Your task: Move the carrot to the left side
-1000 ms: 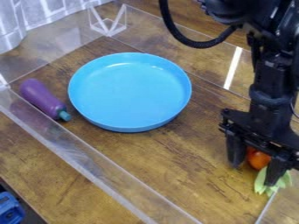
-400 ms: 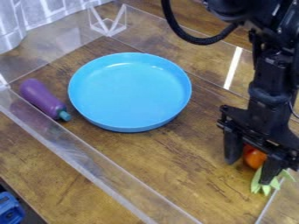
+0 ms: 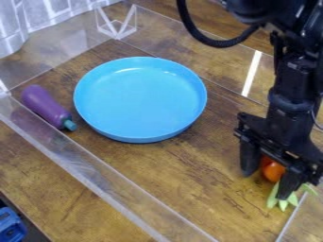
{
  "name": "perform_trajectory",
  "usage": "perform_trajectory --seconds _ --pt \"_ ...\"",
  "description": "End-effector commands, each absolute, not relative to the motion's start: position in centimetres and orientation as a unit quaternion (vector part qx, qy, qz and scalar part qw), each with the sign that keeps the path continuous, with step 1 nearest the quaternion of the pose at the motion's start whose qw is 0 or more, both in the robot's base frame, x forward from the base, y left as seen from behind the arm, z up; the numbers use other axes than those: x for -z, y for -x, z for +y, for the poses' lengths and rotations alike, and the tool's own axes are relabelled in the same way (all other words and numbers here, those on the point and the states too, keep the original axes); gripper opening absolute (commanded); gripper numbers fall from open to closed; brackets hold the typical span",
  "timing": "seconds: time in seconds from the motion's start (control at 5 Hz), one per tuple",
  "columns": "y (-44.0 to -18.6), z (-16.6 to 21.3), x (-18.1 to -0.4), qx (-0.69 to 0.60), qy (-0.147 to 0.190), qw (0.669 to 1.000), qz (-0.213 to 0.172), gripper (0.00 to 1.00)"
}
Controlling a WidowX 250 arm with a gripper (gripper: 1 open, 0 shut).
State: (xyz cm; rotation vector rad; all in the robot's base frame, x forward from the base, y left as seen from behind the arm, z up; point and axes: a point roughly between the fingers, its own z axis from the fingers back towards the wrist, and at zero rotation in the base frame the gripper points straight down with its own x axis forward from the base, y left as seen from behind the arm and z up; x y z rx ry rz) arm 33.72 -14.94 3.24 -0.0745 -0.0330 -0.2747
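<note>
The small orange carrot point(image 3: 274, 171) with its pale green leafy top point(image 3: 289, 194) lies on the wooden table at the far right. My gripper point(image 3: 275, 168) stands straight down over it, with black fingers point(image 3: 251, 159) on either side of the orange body. The fingers look closed in around the carrot, but how firm the grip is cannot be told. Most of the carrot's body is hidden behind the fingers.
A large blue plate point(image 3: 139, 97) sits in the middle of the table. A purple toy eggplant point(image 3: 45, 105) with a teal stem lies to its left. Clear plastic walls point(image 3: 76, 142) edge the table at the front and left. A clear stand point(image 3: 117, 19) is at the back.
The gripper has moved slightly left with the carrot, and the green top has shifted a little. Plate and eggplant have not moved.
</note>
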Motion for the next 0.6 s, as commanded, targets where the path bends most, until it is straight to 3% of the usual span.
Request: perform_trajectory --seconds 0.0,0.4 --pt "-35.20 -14.24 -4.79 0.134 0.038 0.989 -0.042 0.00" --pt "-35.34 -14.02 -4.30 0.150 0.030 0.987 -0.036 0.00"
